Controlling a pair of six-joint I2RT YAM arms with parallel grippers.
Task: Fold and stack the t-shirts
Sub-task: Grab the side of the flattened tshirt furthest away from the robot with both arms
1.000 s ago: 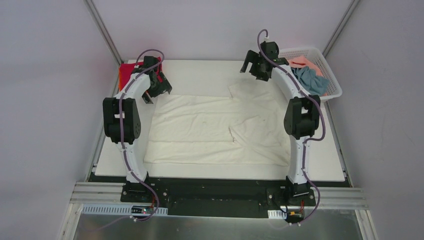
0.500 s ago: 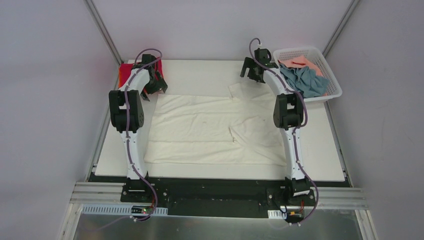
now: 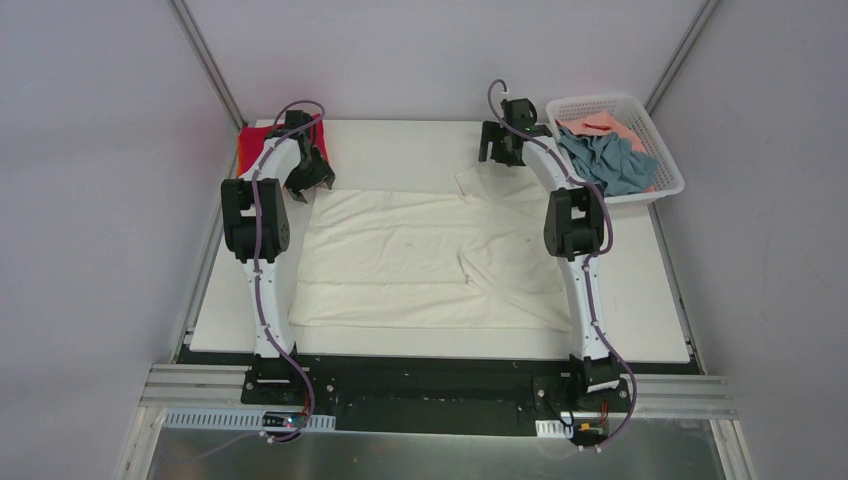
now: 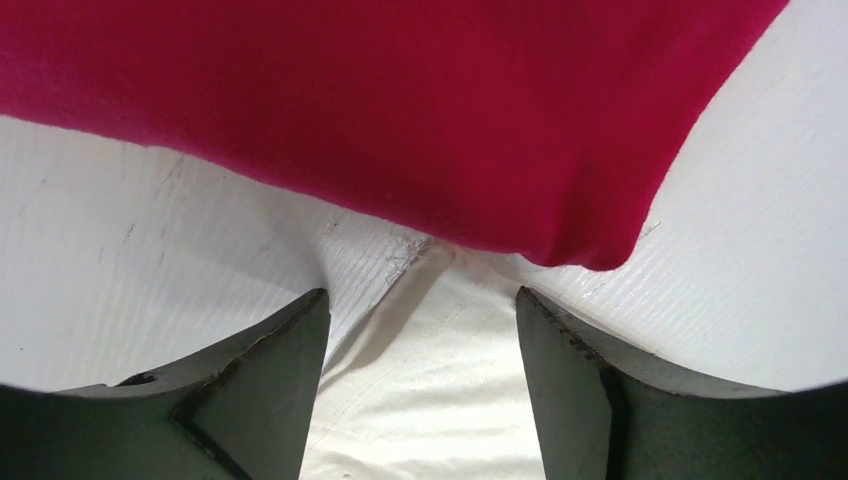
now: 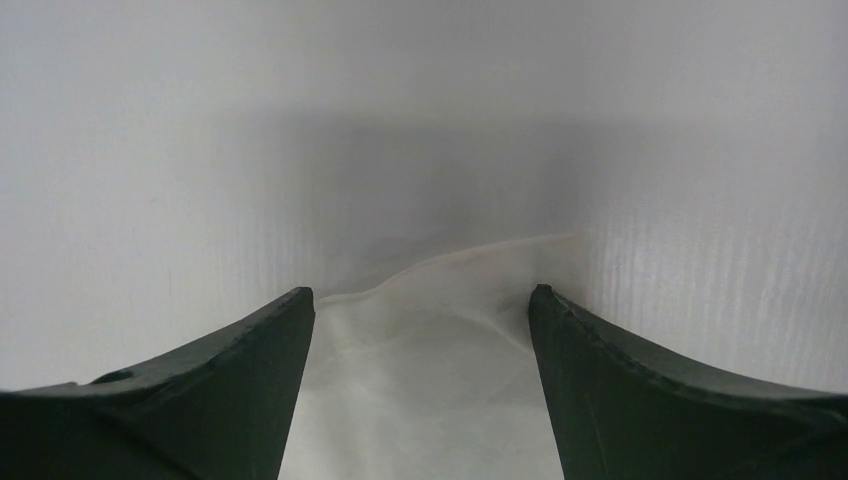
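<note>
**Both claws are down at the far corners of the big shirt**

From the top view, you can see the cream-white t-shirt (image 3: 420,260) spread flat across the middle of the surface (image 3: 400,140). Your left claw (image 3: 308,182) sits at the shirt's far left corner. Your right claw (image 3: 497,152) sits at its far right part, where a sleeve sticks out. A red t-shirt (image 3: 252,138) lies just beyond the left claw, at the far left of the surface. The basket (image 3: 668,160) stands at the far right, with a grey-blue t-shirt (image 3: 600,160) and a pink t-shirt (image 3: 603,122) inside.

In the left wrist view, the left claw is wide. The cream corner lies between its two fingers (image 4: 260,370), and nothing is pinched yet. The red t-shirt lies just beyond that corner, very close to it.

In the right wrist view, the right claw is wide too. The cream edge bumps up between its fingers (image 5: 230,370), and it is not held.

This looks like the start of a fold on the cream-white t-shirt. Next, you would need to shut both claws on the cream cloth only. Take care on the left, because the red cloth is so close you could grab it too. Then lift both corners together and bring them toward the near edge.
</note>
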